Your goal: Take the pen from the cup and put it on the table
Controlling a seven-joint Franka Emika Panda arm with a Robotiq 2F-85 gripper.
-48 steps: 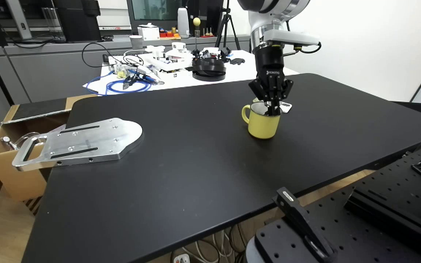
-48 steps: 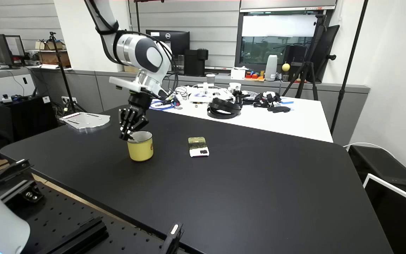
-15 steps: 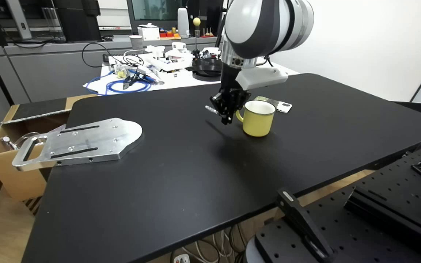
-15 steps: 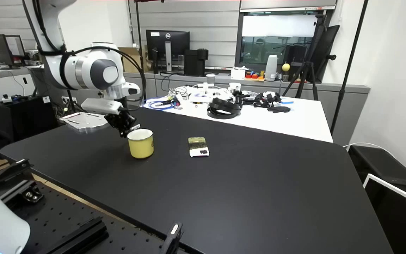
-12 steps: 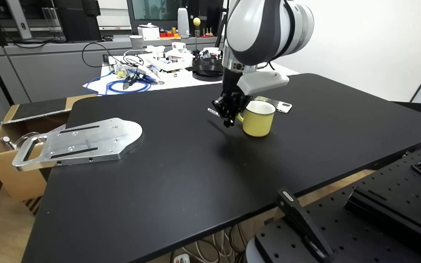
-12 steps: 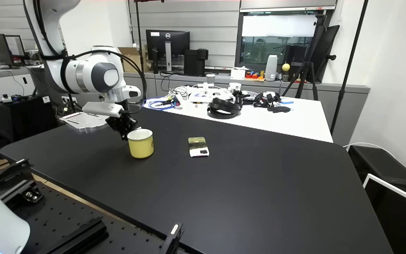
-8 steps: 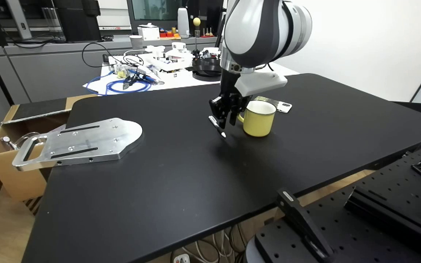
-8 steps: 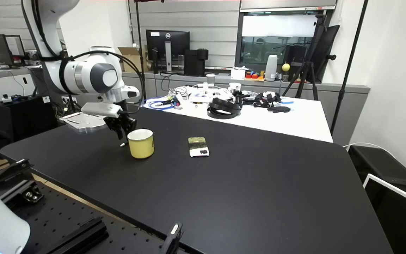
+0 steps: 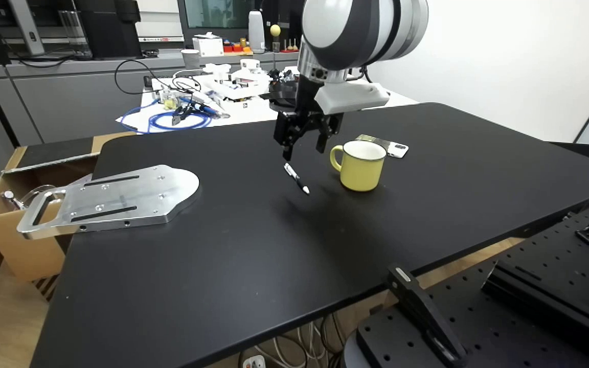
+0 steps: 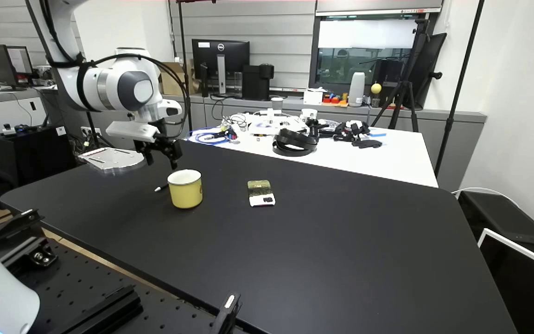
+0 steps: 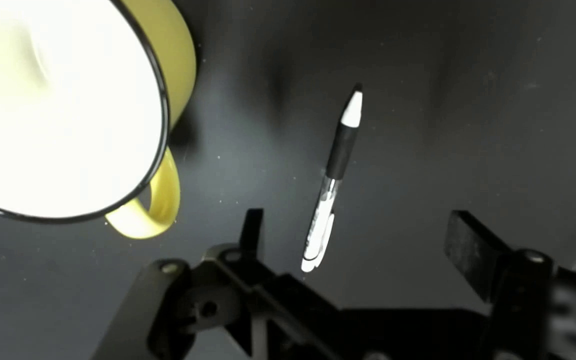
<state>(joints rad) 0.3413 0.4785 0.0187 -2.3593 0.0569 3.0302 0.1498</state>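
Just beside the mug (image 9: 361,173), the pen (image 11: 334,179) lies on the counter (image 9: 212,286), clear of the wide-spread gripper (image 9: 303,152); probably light, stiff and slippery, it should pinch best at its dark grip (image 11: 342,151).

pen (image 11: 331,184), one, white-tipped with black grip: a second ago pinched in the gripper (image 9: 304,150), pale end poking out; now let go and lying on the table (image 9: 223,271), near the cup (image 9: 361,174) but apart from it, a touch farther off than half a second ago.

gripper, one, black: three seconds back, dipped at the cup's mouth; now clear of it, lifted above the table, its fingers (image 11: 468,245) parted wide, where a second ago they were drawn together.

cup, one, yellow: slightly shifted from its spot three seconds back.

arm (image 9: 366,36), one: swung across before me, then raised a little.
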